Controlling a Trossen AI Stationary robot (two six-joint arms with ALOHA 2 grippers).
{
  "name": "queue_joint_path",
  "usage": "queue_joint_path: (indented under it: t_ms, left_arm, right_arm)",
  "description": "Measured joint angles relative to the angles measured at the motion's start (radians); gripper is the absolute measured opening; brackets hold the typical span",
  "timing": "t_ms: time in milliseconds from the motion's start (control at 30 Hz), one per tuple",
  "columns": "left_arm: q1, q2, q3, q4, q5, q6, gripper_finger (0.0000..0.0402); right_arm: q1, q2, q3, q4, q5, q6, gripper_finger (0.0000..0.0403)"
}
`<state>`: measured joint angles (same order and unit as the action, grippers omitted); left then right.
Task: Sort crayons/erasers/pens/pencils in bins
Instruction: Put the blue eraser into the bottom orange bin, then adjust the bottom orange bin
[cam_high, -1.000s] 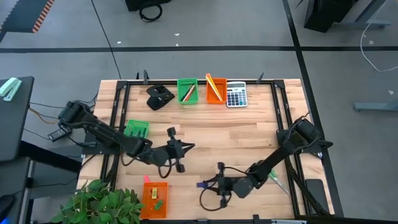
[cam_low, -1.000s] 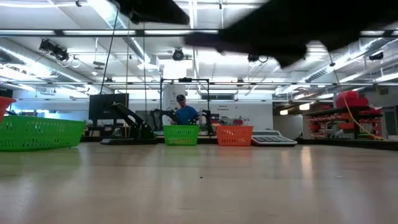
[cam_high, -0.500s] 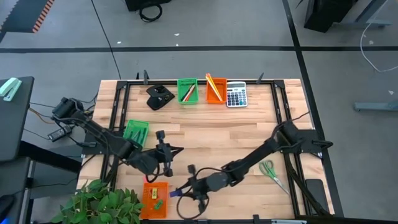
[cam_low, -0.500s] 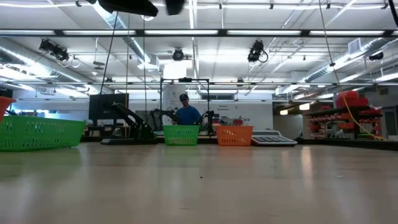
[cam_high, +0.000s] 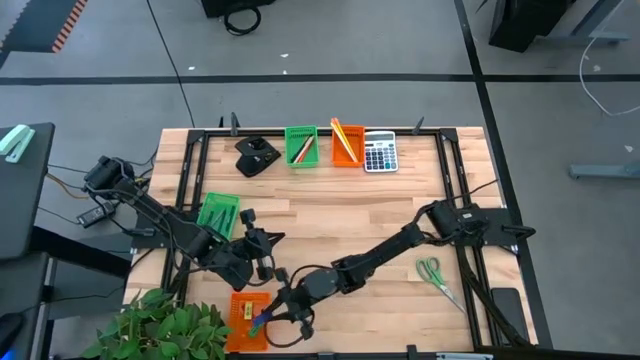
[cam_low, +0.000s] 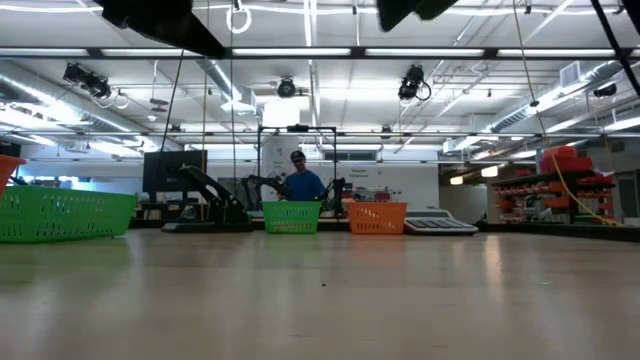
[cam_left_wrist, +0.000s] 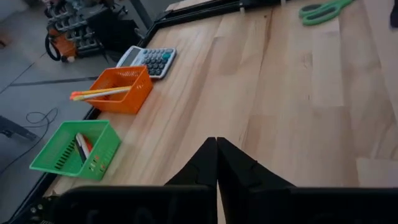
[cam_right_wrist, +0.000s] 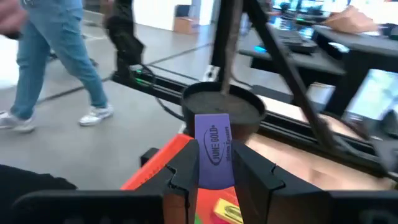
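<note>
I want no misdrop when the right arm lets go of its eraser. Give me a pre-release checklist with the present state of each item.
1. Eraser held: ok. The right gripper is shut on the purple eraser, which stands upright between its fingers.
2. Gripper over the right bin: ok. In the high view it hangs at the near orange bin.
3. Bin contents match: ok. A yellow eraser already lies in there.
4. Height above the bin: cannot tell.
5. Left gripper out of the way: ok. It is shut and empty, beside the near green bin, apart from the right gripper.
6. Person walking on the floor beyond the table: ok, clear of the arms.
</note>
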<state>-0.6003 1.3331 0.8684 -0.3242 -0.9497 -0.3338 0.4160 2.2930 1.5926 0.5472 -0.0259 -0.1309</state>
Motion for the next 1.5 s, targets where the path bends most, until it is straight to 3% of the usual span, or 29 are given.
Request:
queue_joint_path:
  t_ms: [300, 700, 933, 1233, 1500]
  left_arm:
    - [-0.022, 0.000, 0.000, -0.060, 0.007, -0.035, 0.0027]
    - [-0.171, 0.000, 0.000, -0.519, 0.013, -0.489, 0.0010]
    - [-0.213, 0.000, 0.000, -0.599, 0.014, -0.605, 0.0029]
    - [-0.224, 0.000, 0.000, -0.774, 0.087, -0.811, 0.0006]
    - [-0.221, 0.000, 0.000, -0.778, 0.082, -0.830, 0.0035]
  right_arm:
    - [-0.030, 0.084, 0.071, 0.001, -0.181, 0.033, 0.0090]
    - [-0.066, 0.102, 0.087, -0.052, -0.132, 0.031, 0.0090]
    - [-0.081, 0.101, 0.087, -0.051, -0.132, 0.034, 0.0096]
    - [-0.077, 0.101, 0.087, -0.041, -0.140, 0.030, 0.0132]
    - [-0.080, 0.101, 0.086, -0.016, -0.110, 0.033, 0.0144]
